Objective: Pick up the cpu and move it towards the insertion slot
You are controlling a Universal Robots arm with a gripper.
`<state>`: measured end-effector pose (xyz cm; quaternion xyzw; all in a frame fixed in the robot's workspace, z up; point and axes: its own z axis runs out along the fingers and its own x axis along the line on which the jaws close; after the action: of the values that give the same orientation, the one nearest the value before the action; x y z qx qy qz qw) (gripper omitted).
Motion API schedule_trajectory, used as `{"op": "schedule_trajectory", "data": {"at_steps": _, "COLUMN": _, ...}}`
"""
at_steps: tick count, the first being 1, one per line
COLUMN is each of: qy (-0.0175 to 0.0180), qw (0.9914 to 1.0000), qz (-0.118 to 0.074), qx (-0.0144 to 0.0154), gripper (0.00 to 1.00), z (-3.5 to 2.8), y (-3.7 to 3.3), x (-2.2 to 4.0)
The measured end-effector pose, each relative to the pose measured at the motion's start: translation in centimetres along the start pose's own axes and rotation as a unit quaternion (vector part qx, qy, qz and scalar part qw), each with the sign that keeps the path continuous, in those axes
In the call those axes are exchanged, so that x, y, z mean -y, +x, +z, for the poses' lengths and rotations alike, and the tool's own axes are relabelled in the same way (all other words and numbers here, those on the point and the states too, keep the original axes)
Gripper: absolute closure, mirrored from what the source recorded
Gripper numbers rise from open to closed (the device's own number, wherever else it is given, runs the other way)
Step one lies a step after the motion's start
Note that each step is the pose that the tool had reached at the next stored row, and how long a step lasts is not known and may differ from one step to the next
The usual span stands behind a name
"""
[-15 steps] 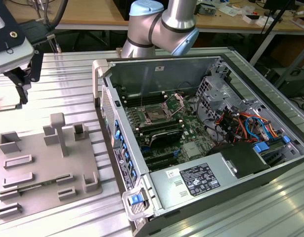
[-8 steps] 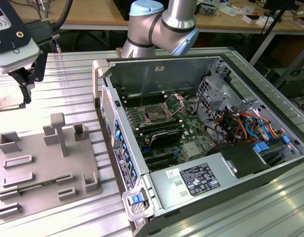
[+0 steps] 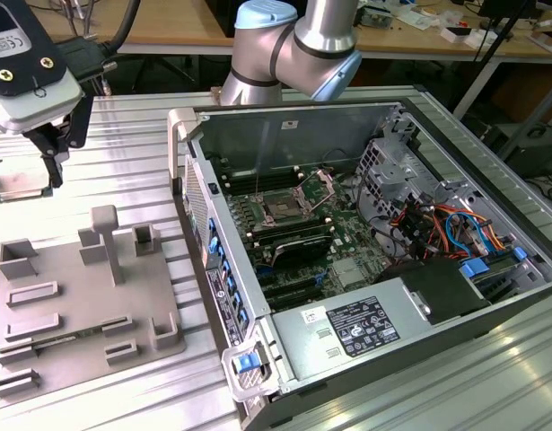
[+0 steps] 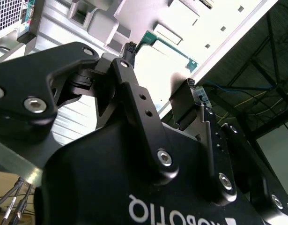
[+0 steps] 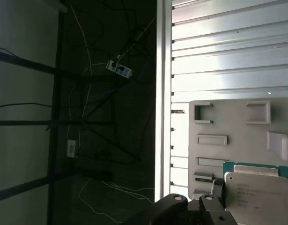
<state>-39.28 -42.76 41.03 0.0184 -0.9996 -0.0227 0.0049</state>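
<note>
Ribbed metal tabletop [image 3: 132, 162] lies beneath our gripper [image 4: 158, 69], which we see clenched on the cpu [image 5: 258, 190] near the grey fixture plate [image 3: 78, 296] at the exterior view's left, well apart from the insertion slot [image 3: 283, 205] inside the open computer case [image 3: 293, 126].

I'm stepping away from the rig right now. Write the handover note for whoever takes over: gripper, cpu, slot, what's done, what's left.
Gripper: appears shut on the cpu, at the exterior view's far left, beyond the grey fixture plate.
Insertion slot: on the board inside the open computer case, well apart from the gripper.
Done: cpu gripped, as far as the wrist views show.
Left: the cpu is not yet near the slot.
</note>
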Motion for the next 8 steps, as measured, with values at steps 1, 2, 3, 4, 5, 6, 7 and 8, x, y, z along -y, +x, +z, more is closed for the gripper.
{"op": "schedule_trajectory", "data": {"at_steps": 1, "qy": 0.0000, "qw": 1.00000, "qz": 0.000, "qx": 0.0000, "gripper": 0.45, "z": 0.00, "y": -0.05, "x": 0.00}}
{"op": "schedule_trajectory", "data": {"at_steps": 2, "qy": -0.0001, "qw": 1.00000, "qz": 0.000, "qx": 0.0000, "gripper": 0.45, "z": 0.00, "y": -0.09, "x": 0.00}}
{"op": "schedule_trajectory", "data": {"at_steps": 3, "qy": 0.0000, "qw": 1.00000, "qz": 0.000, "qx": 0.0000, "gripper": 0.45, "z": 0.00, "y": -0.17, "x": 0.01}}
{"op": "schedule_trajectory", "data": {"at_steps": 4, "qy": 0.0000, "qw": 1.00000, "qz": 0.000, "qx": 0.0000, "gripper": 0.45, "z": 0.00, "y": -0.21, "x": 0.01}}
{"op": "schedule_trajectory", "data": {"at_steps": 5, "qy": 0.0000, "qw": 1.00000, "qz": 0.000, "qx": 0.0000, "gripper": 0.45, "z": 0.00, "y": -0.25, "x": 0.01}}
{"op": "schedule_trajectory", "data": {"at_steps": 6, "qy": 0.0000, "qw": 1.00000, "qz": 0.000, "qx": 0.0000, "gripper": 0.45, "z": 0.00, "y": -0.30, "x": 0.01}}
{"op": "schedule_trajectory", "data": {"at_steps": 7, "qy": 0.0000, "qw": 1.00000, "qz": 0.000, "qx": 0.0000, "gripper": 0.45, "z": 0.00, "y": -0.35, "x": 0.01}}
{"op": "schedule_trajectory", "data": {"at_steps": 8, "qy": 0.0000, "qw": 1.00000, "qz": 0.000, "qx": 0.0000, "gripper": 0.45, "z": -0.01, "y": -0.42, "x": 0.01}}
